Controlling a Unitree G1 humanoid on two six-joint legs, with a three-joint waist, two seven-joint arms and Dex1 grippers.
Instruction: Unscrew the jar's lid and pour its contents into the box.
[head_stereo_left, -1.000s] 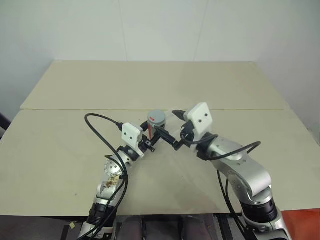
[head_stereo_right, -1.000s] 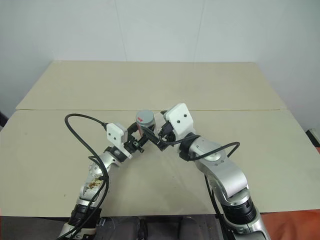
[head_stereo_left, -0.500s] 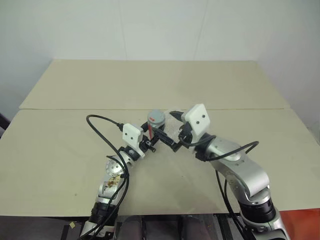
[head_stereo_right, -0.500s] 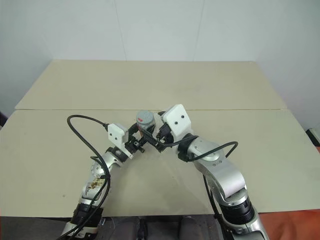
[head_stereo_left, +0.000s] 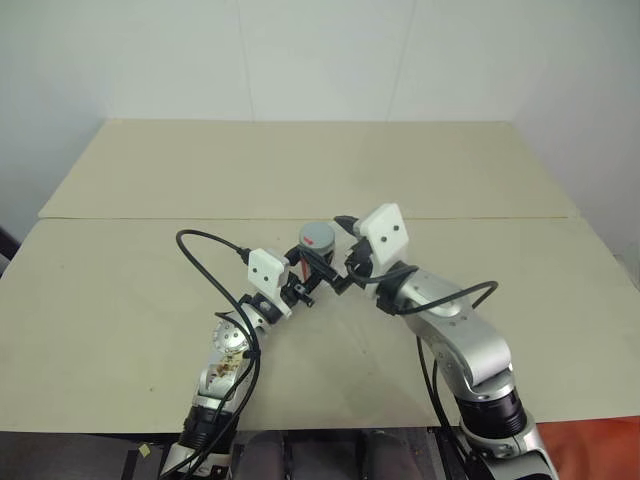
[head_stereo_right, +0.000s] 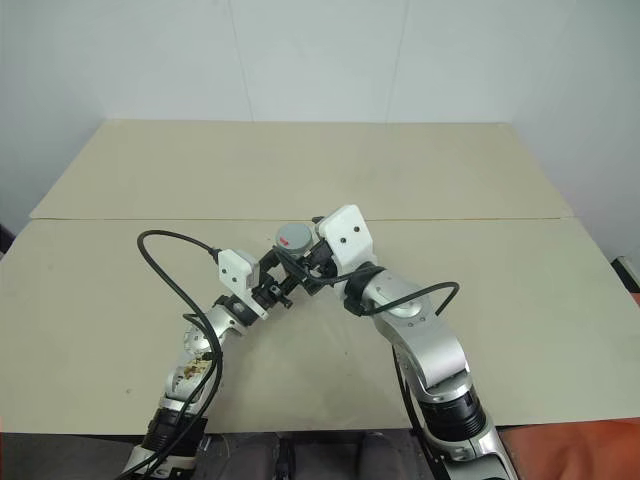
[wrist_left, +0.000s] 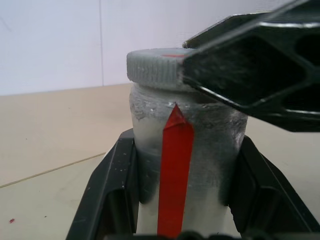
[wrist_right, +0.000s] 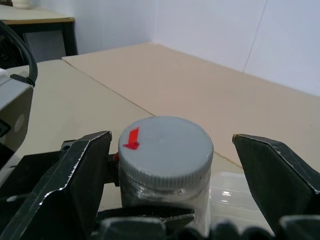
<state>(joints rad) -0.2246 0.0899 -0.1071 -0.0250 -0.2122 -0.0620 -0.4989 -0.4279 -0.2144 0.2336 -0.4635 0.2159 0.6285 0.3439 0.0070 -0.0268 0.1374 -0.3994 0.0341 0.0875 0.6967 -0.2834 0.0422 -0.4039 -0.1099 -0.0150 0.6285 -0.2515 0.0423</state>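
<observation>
The jar, silvery-white with a red stripe, stands upright above the table with my left gripper shut on its body. Its grey lid, which has a small red mark, is on the jar. My right gripper is open, with one black finger on each side of the lid and a gap to it on both sides. In the left eye view the jar sits between both grippers at mid-table. The clear box lies on the table just behind the jar. The contents are hidden inside the jar.
The beige table has a seam across it, with a second panel beyond reaching the white wall. A black cable loops off my left arm. A dark desk stands far off by the wall.
My right arm has swung inward and its open gripper has edged closer, so its fingers now straddle the lid. The left gripper and the jar have stayed in place.
</observation>
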